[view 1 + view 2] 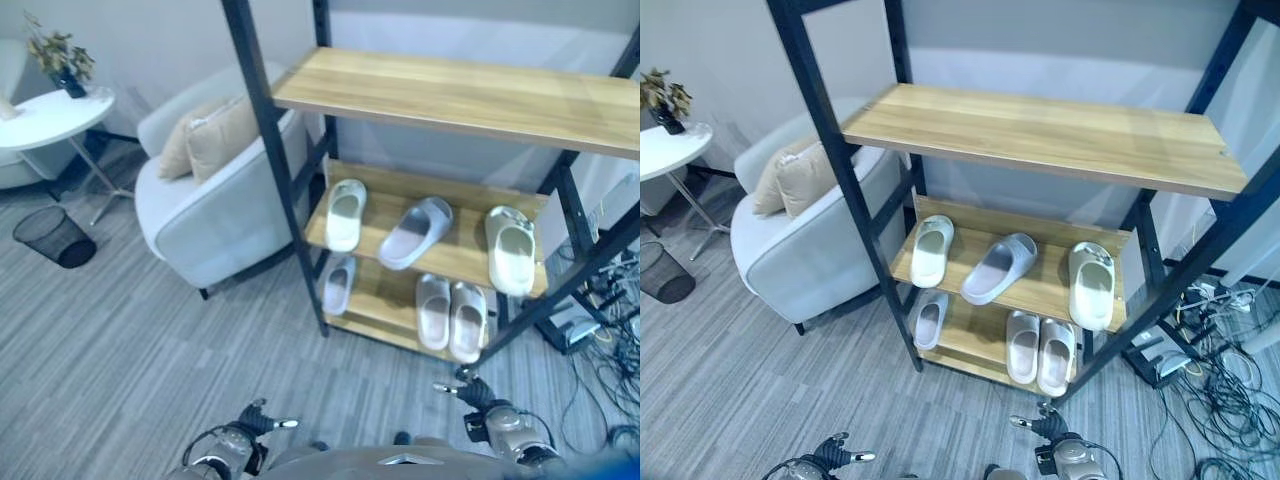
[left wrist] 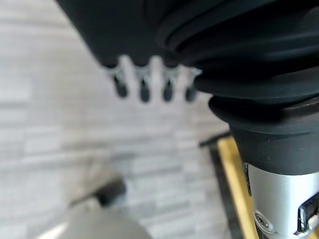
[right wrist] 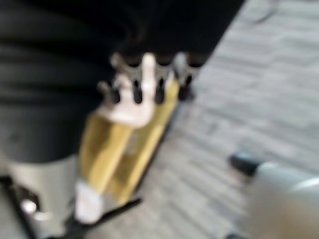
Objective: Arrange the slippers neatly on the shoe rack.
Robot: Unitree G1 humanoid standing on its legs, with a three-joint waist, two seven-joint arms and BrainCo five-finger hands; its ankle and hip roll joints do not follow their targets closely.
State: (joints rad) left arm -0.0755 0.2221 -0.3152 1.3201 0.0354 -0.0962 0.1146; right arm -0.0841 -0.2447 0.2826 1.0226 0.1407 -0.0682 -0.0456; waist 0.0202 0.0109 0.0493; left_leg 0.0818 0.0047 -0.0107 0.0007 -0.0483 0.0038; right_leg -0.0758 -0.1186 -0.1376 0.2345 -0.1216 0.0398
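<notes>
Both hands — left hand [image 1: 262, 421] and right hand [image 1: 478, 392] — hang empty, fingers relaxed, before the shoe rack [image 1: 445, 98].

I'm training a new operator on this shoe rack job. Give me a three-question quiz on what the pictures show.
1. True or false: the top shelf of the shoe rack carries a slipper.
2. How many slippers lie on the middle shelf? A) two B) three C) five
3. Fill in: the pair of slippers lying side by side is on the ______ shelf.

Key:
1. False; the top shelf is bare wood.
2. B: a white slipper, a grey slipper lying askew, and another white slipper.
3. Bottom, right of a single slipper.

The left hand and right hand hang low in front of the rack, holding nothing.
</notes>
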